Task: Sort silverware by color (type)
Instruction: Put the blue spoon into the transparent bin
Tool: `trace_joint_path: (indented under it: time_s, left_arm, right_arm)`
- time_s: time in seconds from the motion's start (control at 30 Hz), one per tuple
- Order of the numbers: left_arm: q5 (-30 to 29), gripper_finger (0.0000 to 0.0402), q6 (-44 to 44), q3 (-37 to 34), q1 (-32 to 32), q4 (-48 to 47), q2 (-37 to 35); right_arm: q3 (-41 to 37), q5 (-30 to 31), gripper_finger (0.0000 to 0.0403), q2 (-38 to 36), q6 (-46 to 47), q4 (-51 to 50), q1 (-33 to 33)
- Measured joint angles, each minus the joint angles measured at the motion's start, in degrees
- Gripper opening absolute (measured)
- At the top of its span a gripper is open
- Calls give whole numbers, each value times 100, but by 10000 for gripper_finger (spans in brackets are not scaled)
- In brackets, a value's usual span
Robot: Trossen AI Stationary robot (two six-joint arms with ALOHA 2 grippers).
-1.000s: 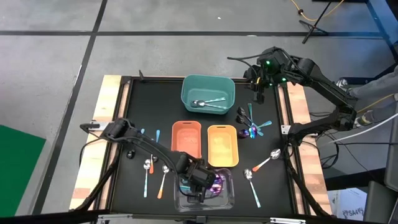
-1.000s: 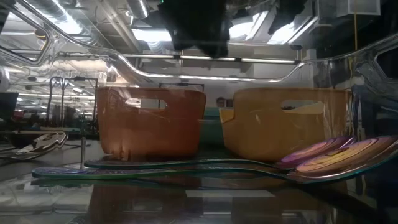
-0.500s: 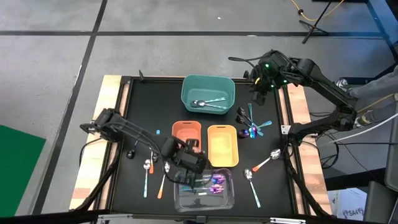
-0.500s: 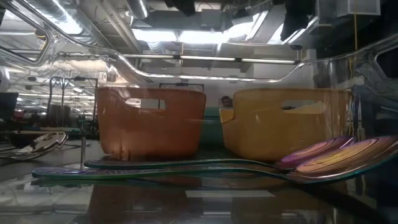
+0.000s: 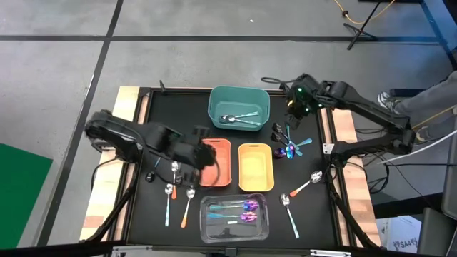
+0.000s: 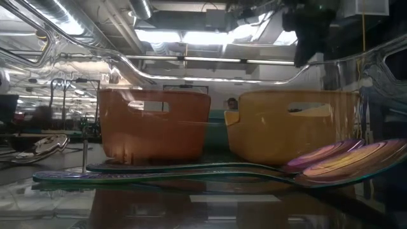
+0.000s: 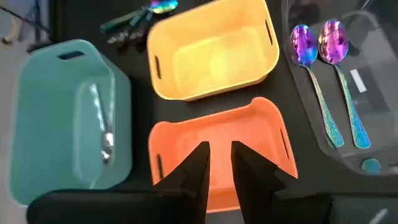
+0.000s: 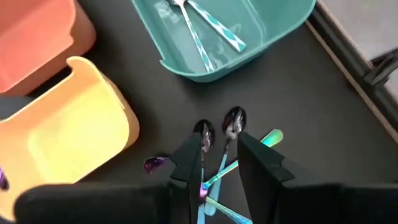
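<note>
1. We saw the left gripper (image 5: 203, 158) only as a blur in the high view;
2. The clear bin (image 7: 379, 93) was cut off at the left wrist picture's edge;
3. The iridescent spoons (image 6: 343, 159) ran past the low view's edge.

You have open black surface (image 5: 171, 114) in the upper left of the high view, between the surface's left edge and the teal bin (image 5: 239, 106). The middle is crowded: the orange bin (image 5: 218, 161) and yellow bin (image 5: 255, 166) stand side by side with only a thin gap, and the left gripper (image 5: 203, 158) hangs over the orange bin's left rim. Below them the clear bin (image 5: 235, 218) blocks the lower centre. At right, the right gripper (image 5: 291, 114) hovers above a cluster of teal-handled spoons (image 5: 287, 137). Loose spoons (image 5: 178, 196) lie lower left.
</note>
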Motion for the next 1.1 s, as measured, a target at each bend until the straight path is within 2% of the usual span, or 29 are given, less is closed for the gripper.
trace_joint_path:
  time_s: [0.1, 0.23, 0.47, 0.67, 0.87, 1.1]
  left_arm:
    - [-20, 59, -1, -444, 37, 133, -518]
    - [-45, 59, -43, -1407, 65, 616, -1220]
    - [-139, 59, -148, -3395, 65, 1975, -2484]
    - [-150, 59, -338, -4681, 65, 2993, -3264]
    - [-259, 59, -344, -5451, 65, 3747, -3623]
    - [-280, 59, -342, -5682, 136, 3990, -3636]
  right_arm:
    - [-373, 432, 90, -28, 257, 170, 0]
    - [-821, 1063, 90, -6, 685, 371, 0]
    - [-1641, 1118, 90, 2, 1153, 957, 0]
    - [-2315, 1045, 90, 2, 1487, 1484, 0]
    - [-2912, 838, 90, 2, 1865, 2038, 0]
    - [-3526, 812, 90, 2, 2204, 2732, 0]
